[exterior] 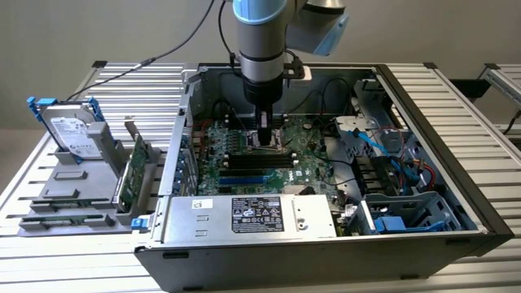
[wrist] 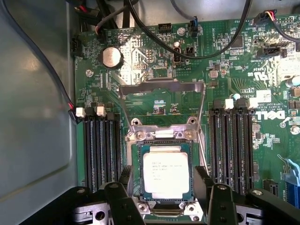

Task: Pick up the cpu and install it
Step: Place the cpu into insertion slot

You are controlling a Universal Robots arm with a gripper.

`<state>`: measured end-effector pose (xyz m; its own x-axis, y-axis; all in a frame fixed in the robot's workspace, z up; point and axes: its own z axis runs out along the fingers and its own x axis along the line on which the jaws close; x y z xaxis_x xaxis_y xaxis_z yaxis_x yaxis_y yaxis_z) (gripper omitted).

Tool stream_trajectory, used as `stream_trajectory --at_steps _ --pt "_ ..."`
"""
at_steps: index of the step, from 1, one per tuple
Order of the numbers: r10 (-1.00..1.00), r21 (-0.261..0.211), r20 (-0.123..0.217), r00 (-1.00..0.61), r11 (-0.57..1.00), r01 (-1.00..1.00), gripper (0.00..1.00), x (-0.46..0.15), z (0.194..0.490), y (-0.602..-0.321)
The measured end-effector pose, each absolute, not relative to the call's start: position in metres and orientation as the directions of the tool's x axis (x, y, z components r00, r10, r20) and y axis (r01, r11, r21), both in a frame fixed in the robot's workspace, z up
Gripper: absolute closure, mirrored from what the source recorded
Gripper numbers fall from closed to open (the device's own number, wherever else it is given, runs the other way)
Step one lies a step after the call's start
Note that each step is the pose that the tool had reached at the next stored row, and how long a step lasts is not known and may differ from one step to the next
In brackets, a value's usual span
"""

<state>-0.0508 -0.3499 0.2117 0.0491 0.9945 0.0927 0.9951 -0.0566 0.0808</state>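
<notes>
One cpu lies flat in one socket, long axis parallel to the memory slots. One gripper is released, with its two fingers straddling the cpu and not touching it.

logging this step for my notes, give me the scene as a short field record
cpu: lying flat in the socket
gripper: open, fingers on either side of the cpu, not gripping it
retention frame: swung open
location: motherboard inside open computer case
hard drive: outside the case, exterior view's left
</notes>
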Motion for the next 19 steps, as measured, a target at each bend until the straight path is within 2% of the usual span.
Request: stream_trajectory --at_steps 19 --pt "0.994 0.081 0.093 0.049 -0.057 0.995 0.37 -0.0508 0.2012 -0.3494"
